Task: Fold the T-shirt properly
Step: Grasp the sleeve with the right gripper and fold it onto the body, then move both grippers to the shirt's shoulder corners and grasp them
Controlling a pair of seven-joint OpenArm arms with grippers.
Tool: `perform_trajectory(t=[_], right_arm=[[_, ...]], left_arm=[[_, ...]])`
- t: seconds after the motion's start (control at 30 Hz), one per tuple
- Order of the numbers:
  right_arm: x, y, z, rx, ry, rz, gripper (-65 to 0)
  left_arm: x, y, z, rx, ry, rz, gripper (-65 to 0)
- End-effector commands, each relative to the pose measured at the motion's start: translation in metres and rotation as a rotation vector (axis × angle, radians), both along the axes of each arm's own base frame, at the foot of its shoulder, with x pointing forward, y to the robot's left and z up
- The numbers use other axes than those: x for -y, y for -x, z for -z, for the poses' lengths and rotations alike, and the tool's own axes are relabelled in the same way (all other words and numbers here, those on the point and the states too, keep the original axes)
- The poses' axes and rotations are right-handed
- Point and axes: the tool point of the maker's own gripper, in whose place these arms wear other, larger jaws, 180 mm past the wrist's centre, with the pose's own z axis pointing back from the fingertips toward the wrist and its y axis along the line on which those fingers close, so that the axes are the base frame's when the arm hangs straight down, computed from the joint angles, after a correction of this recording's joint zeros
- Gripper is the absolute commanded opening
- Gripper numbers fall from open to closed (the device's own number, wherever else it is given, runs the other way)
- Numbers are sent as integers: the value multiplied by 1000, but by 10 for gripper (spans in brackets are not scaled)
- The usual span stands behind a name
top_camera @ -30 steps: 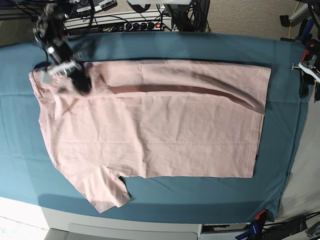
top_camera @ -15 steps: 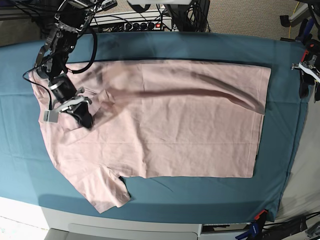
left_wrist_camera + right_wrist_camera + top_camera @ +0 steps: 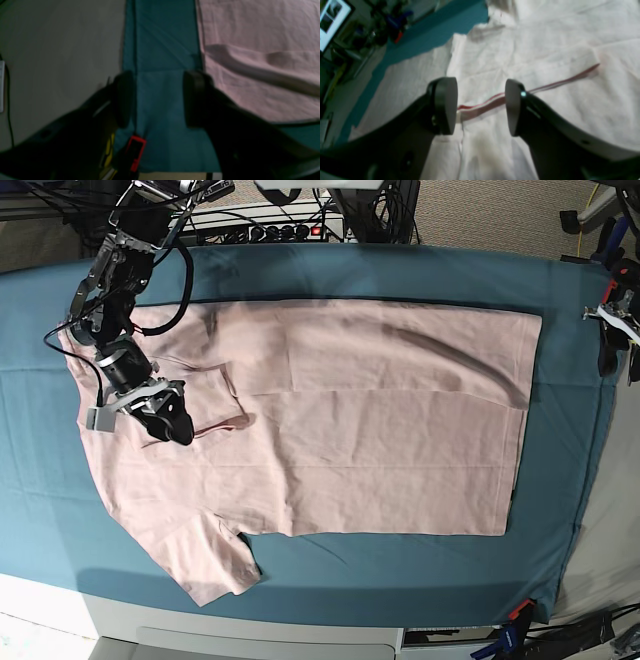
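The pale pink T-shirt (image 3: 350, 440) lies spread flat on the teal cloth (image 3: 400, 275), plain side up, with its upper strip folded down and a sleeve sticking out at the lower left. My right gripper (image 3: 168, 423) hovers over the shirt's left part near the folded sleeve. In the right wrist view this gripper (image 3: 480, 110) is open, with a reddish fold edge of the T-shirt (image 3: 545, 37) running under the gap and nothing held. My left gripper (image 3: 158, 98) is open over bare teal cloth beside the hem of the T-shirt (image 3: 262, 37), at the table's right edge (image 3: 606, 350).
A power strip and cables (image 3: 250, 225) sit behind the table's far edge. Clamps (image 3: 515, 620) hold the cloth at the near right corner, and a red clamp (image 3: 135, 152) shows below the left gripper. The teal cloth ends at the floor on the right.
The right gripper carried the shirt's upper left edge down from the far edge toward the middle, then opened and let it go. The long raised ridge has flattened. The left arm stayed still.
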Motion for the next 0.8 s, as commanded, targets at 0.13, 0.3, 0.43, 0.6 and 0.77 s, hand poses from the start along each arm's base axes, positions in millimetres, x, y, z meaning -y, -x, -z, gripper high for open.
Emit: perform_trajectory(t=[0.13, 0.3, 0.43, 0.6, 0.77], right_arm=[[41, 10, -46, 92, 78, 82, -336], [103, 59, -62, 48, 219, 223, -336], [168, 105, -32, -199, 322, 371, -336], [200, 132, -11, -340, 259, 375, -336], [212, 141, 12, -394, 138, 359, -336]], left_arm=[[0, -1, -8, 20, -16, 16, -326], [0, 5, -3, -5, -15, 15, -326], [2, 4, -4, 3, 5, 20, -326], [7, 4, -5, 13, 36, 26, -326], [7, 4, -5, 12, 36, 27, -326]])
